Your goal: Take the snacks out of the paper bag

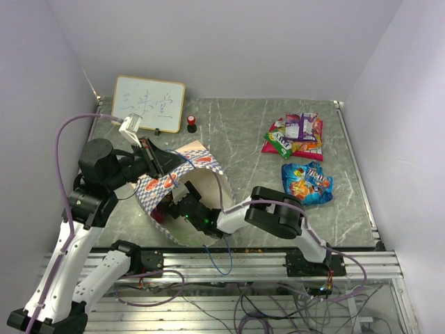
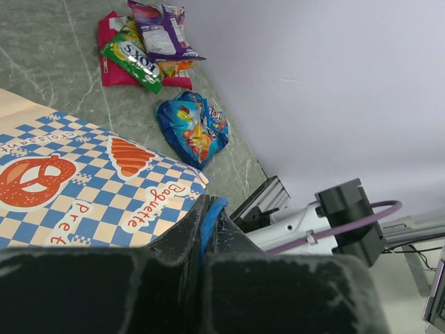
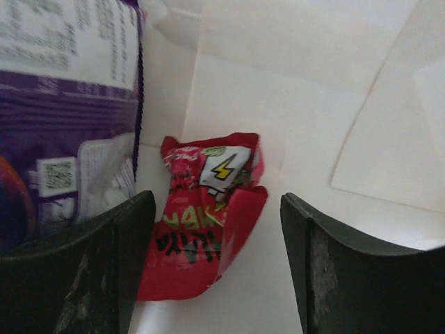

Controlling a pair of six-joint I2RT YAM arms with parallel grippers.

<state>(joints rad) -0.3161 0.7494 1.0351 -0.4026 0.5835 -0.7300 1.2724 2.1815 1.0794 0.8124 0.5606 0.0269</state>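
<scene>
The paper bag (image 1: 174,182) lies on its side at the table's near left, mouth toward the right arm. My left gripper (image 2: 206,217) is shut on the bag's blue cord handle (image 2: 211,214) and holds the bag up. My right gripper (image 3: 217,229) is open, reached inside the bag (image 3: 313,104). A crumpled red snack packet (image 3: 201,216) lies between its jaws, nearer the left one. A purple packet (image 3: 62,118) lies at the left inside the bag. A pile of red, green and purple packets (image 1: 297,136) and a blue packet (image 1: 306,183) lie on the table at the right.
A framed whiteboard (image 1: 148,104) leans at the back left, with a small red-and-black knob (image 1: 191,124) beside it. Grey walls close in the table on three sides. The rail (image 1: 264,261) runs along the near edge.
</scene>
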